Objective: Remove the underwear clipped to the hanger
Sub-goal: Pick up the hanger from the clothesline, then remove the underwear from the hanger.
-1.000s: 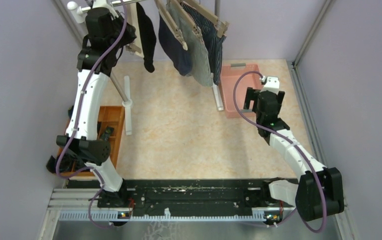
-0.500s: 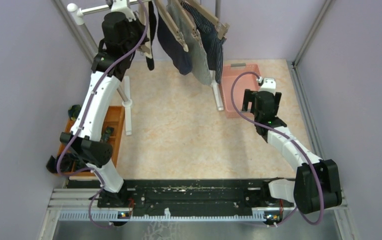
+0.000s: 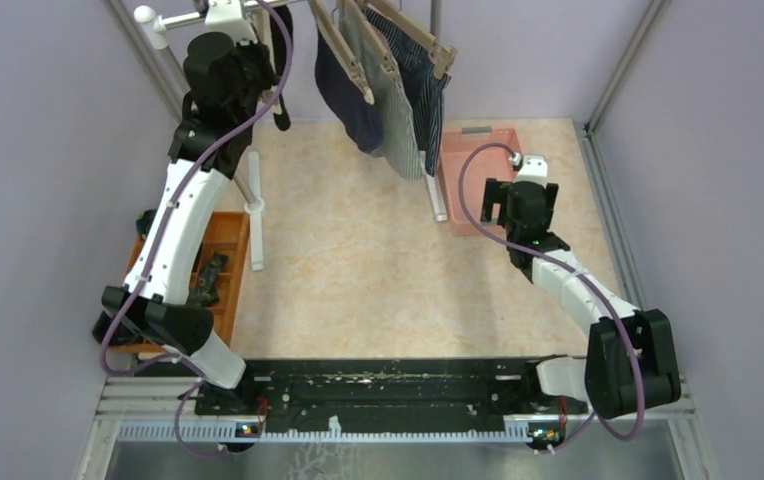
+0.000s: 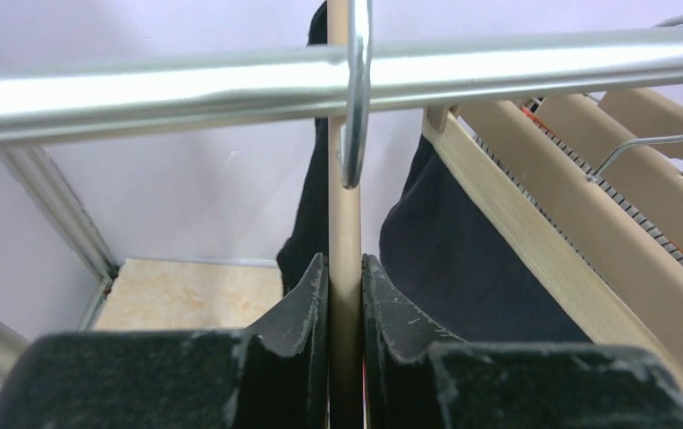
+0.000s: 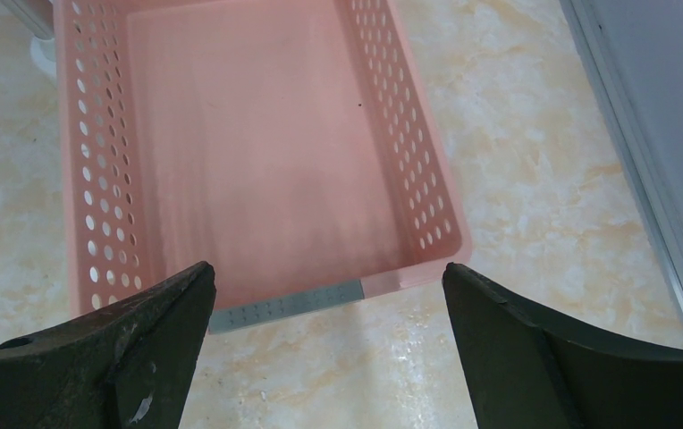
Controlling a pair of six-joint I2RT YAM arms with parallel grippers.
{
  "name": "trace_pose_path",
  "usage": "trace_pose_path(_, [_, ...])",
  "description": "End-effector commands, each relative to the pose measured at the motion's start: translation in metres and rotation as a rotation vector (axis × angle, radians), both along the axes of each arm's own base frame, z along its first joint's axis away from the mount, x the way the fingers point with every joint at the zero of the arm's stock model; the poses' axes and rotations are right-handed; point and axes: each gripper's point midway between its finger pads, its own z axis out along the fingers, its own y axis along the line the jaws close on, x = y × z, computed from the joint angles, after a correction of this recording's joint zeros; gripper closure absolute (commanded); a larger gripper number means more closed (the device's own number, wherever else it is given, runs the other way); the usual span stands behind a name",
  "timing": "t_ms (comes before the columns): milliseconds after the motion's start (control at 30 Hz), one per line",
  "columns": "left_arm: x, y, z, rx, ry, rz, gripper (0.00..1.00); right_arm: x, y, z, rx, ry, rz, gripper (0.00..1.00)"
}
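The black underwear (image 3: 282,115) hangs with its long axis vertical below the rail (image 4: 141,89). Its top is up at a wooden hanger (image 4: 345,214) and its lower end points at the floor, just left of the navy pair (image 3: 353,100), the striped pair (image 3: 400,135) and the pinstriped pair (image 3: 428,90), which hang likewise. The left gripper (image 4: 345,268) is pinched narrowly onto that hanger's bar, while the right gripper (image 5: 327,273) hovers spread wide above the pink basket (image 5: 405,152).

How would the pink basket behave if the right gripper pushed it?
The pink basket is probably light: its walls look thin and full of holes, and nothing shows inside. It looks low and wide, so it would likely slide on the smooth table top rather than tip. The open right gripper hovers above its near rim.
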Motion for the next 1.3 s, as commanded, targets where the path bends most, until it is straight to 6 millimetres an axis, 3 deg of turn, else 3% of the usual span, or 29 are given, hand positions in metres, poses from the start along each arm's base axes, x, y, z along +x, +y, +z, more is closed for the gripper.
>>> trace_pose_path(0, [-0.020, 0.009, 0.045, 0.009, -0.097, 0.015, 1.00, 0.019, 0.013, 0.031, 0.032, -0.097, 0.026, 0.01])
trace_pose_path(300, [-0.045, 0.003, 0.010, 0.024, 0.070, -0.061, 1.00, 0.048, 0.025, 0.042, 0.029, -0.127, 0.064, 0.01])
trace_pose_path(633, [-0.086, 0.006, -0.066, 0.079, 0.342, -0.108, 1.00, 0.069, 0.041, 0.074, 0.060, -0.159, 0.117, 0.01])
trace_pose_path(733, [-0.102, 0.001, -0.079, 0.098, 0.346, -0.176, 1.00, 0.070, 0.044, 0.078, 0.055, -0.154, 0.125, 0.01])
trace_pose_path(967, [-0.137, -0.020, -0.129, 0.109, 0.455, -0.361, 1.00, 0.067, 0.048, 0.095, -0.015, -0.128, 0.168, 0.01])
trace_pose_path(1100, [-0.158, -0.033, -0.155, 0.098, 0.528, -0.469, 1.00, 0.061, 0.063, 0.096, -0.016, -0.075, 0.275, 0.01])
trace_pose_path(1267, [-0.192, -0.050, -0.166, 0.113, 0.528, -0.649, 1.00, 0.042, 0.088, 0.108, 0.036, -0.045, 0.431, 0.01])
